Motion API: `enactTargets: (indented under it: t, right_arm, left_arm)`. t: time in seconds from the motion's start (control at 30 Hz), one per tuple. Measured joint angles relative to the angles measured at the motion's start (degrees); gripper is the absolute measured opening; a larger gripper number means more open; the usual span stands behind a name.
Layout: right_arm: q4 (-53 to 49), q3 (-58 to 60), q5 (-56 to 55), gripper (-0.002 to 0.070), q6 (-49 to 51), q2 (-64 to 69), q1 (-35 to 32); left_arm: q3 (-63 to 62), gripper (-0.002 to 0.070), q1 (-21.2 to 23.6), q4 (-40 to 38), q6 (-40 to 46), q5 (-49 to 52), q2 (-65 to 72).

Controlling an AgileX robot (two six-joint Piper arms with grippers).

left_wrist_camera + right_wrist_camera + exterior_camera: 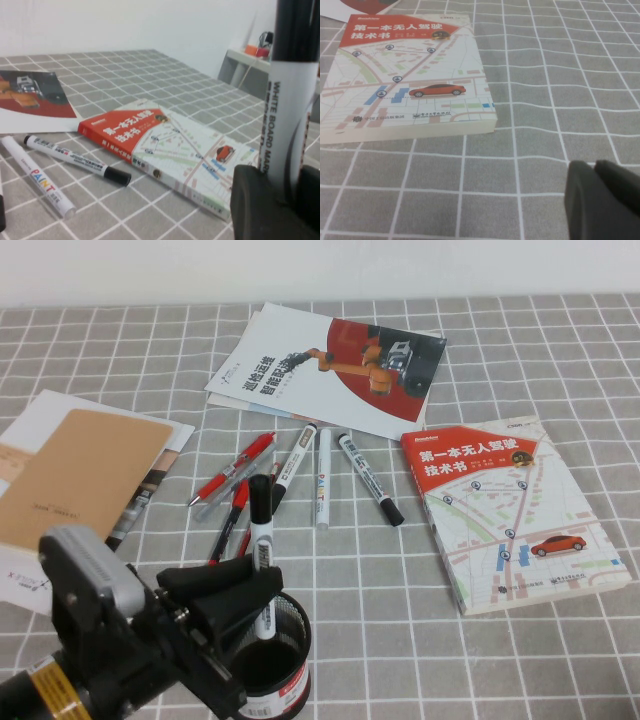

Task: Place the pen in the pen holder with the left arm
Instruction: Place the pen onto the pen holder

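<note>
My left gripper [258, 585] is shut on the pen [261, 530], a white-barrelled marker with a black cap, and holds it upright. The pen's lower end reaches down into the mouth of the pen holder [296, 655], a black mesh cup at the near edge of the table. In the left wrist view the pen [290, 100] rises between the black fingers [255, 205] of the left gripper [287, 195]. The right gripper [594, 167] is shut on nothing and hangs low over the checked cloth, near the map-cover book [405, 80].
Behind the holder lie two more markers [292, 465] [370, 478], a white paint pen [323, 478] and red pens [232, 470]. A red-and-map book [510, 510] lies at the right, a robot booklet [330, 365] at the back and a brown notebook [85, 475] at the left.
</note>
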Motion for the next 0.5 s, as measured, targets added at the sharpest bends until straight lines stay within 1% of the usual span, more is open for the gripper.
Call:
enactTargets:
  t: [0.23, 0.5]
  right_arm:
    - [0.0, 0.0, 0.0, -0.0015, 0.0, 0.0, 0.0]
    - [0.0, 0.0, 0.0, -0.0015, 0.0, 0.0, 0.0]
  left_arm:
    - [0.4, 0.0109, 0.0, 0.2, 2.0, 1.4, 3.5]
    - [2.4, 0.0109, 0.0, 0.2, 7.6, -5.7, 9.0]
